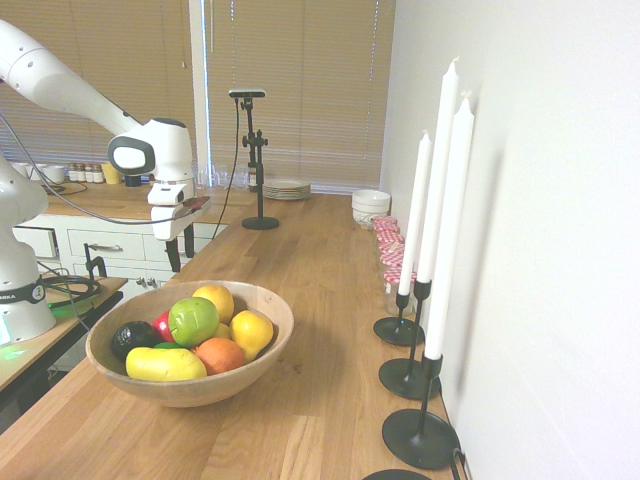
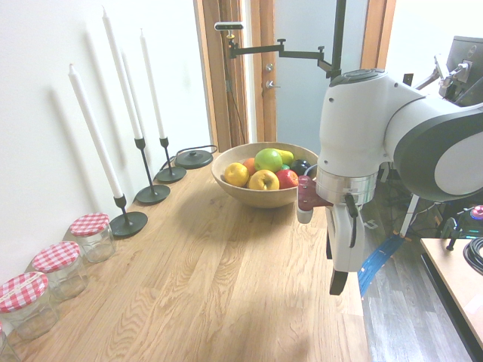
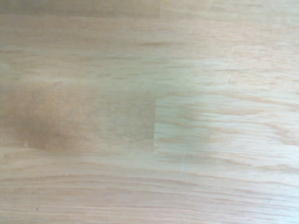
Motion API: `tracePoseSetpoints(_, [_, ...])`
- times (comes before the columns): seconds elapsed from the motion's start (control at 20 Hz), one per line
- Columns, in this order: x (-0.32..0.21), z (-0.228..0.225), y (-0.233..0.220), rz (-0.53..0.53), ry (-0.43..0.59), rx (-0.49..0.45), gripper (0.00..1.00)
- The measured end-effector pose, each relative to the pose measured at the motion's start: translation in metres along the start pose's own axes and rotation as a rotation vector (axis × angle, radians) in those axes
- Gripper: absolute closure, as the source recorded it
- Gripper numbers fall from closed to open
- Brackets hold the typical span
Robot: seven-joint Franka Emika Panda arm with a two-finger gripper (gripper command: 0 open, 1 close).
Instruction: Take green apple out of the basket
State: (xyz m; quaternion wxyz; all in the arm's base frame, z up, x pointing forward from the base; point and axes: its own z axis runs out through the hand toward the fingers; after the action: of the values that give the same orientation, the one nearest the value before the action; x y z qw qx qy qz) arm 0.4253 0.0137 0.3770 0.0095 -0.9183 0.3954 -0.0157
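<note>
Wooden countertop (image 1: 320, 330) runs along a white wall, and on it, lower left in the first exterior view, stands the basket (image 1: 268, 300). The green apple (image 1: 193, 320) sits high on the heap inside, left of centre, touching a red fruit (image 1: 163, 325) at its left and an orange (image 1: 219, 355) in front. A yellow fruit (image 1: 251, 331) lies just right of it, a long yellow one (image 1: 165, 364) along the near rim, and a dark avocado-like fruit (image 1: 133, 338) at the far left.

The gripper (image 1: 181, 248) hangs in the upper left of that frame, well apart from the basket and holding nothing; its two dark fingers stand apart, released. The wrist view shows only bare wood.

Risk, as I judge it: the apple is glossy, round and packed among neighbours, so a grip off its widest line could squirt it free, and fingers coming down wide may shove the red fruit or orange. Three tall candles (image 1: 432, 190) at the right would topple easily on a broad swing.
</note>
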Motion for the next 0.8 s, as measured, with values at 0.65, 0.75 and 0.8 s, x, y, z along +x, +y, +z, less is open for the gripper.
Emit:
tracePoseSetpoints(0.65, [0.072,-0.119,-0.020,0.023,0.091,0.028,0.00])
tracePoseSetpoints(0.75, [0.102,-0.139,-0.013,0.040,0.105,0.030,0.00])
tracePoseSetpoints(0.8, [0.117,-0.147,-0.008,0.052,0.109,0.032,0.00])
